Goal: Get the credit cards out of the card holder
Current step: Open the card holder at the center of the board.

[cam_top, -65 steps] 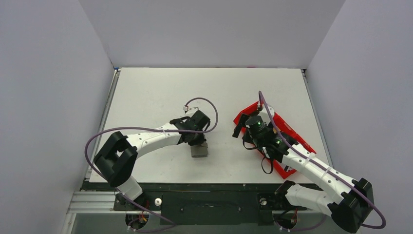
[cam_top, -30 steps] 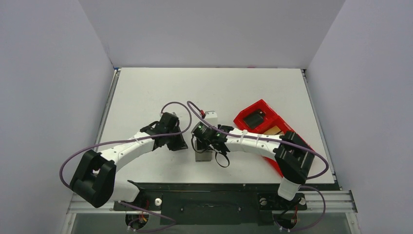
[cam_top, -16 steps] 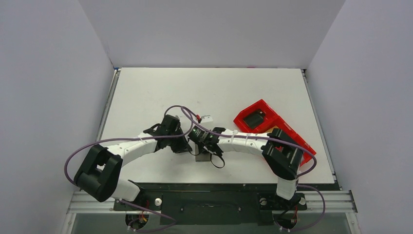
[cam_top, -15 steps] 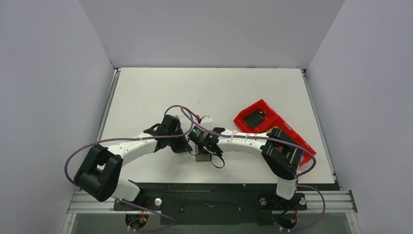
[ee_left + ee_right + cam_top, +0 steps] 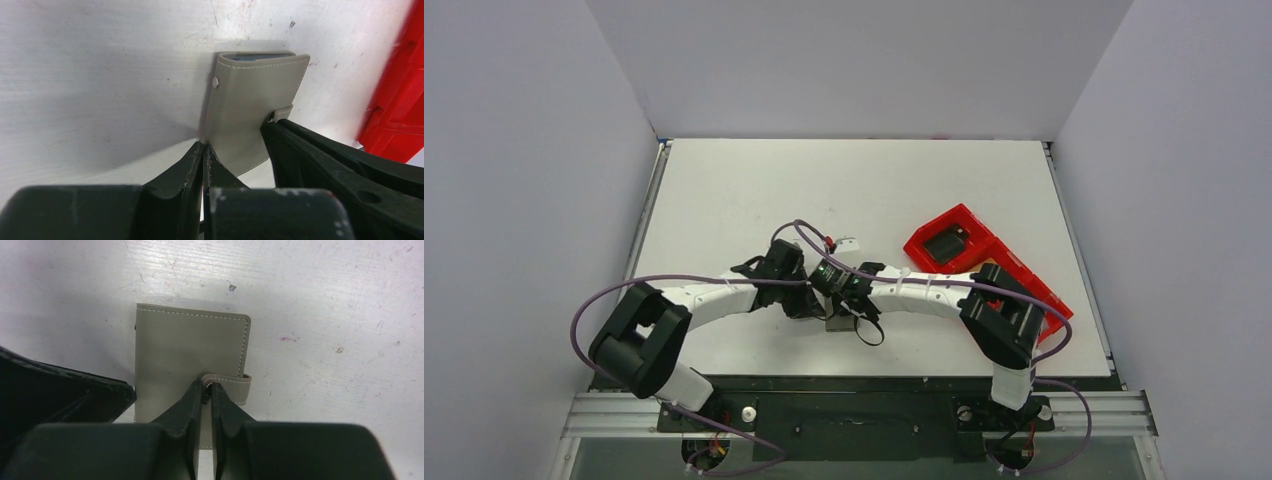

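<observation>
A robotics lab test cell: a scuffed white worktop [image 5: 754, 190] boxed in by plain pale walls [image 5: 524, 200], two cabled robot arms [image 5: 714, 295] bolted to an aluminium rail [image 5: 619, 413] at its near edge

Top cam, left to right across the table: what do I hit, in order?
left gripper → right gripper → red tray. The card holder is mostly hidden by the two grippers, so it is left out of the order.
</observation>
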Controlling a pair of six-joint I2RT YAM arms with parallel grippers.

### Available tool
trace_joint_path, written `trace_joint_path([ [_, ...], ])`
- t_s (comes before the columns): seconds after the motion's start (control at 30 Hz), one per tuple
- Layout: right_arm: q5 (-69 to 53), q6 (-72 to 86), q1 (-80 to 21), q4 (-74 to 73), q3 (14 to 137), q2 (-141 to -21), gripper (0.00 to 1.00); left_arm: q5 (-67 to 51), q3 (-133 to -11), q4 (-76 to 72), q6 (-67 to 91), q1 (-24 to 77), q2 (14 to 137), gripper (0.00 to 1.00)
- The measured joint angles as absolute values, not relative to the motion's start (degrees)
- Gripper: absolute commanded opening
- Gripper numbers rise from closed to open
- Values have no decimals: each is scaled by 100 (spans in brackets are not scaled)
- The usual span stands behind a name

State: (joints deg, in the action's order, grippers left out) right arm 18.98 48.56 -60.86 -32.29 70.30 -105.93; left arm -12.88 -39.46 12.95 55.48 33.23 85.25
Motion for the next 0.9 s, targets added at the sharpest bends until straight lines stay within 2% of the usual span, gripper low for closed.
trace_joint_path([
  [0.43,1737,4849,-5972,-2759,6608,-10241,0,-1024,-4241,1487,5651,3667,8860,0],
  [0.9,193,5212,-5332,-1522,5769,-9089,0,-711,-4327,1533,5682,3682,8993,0],
])
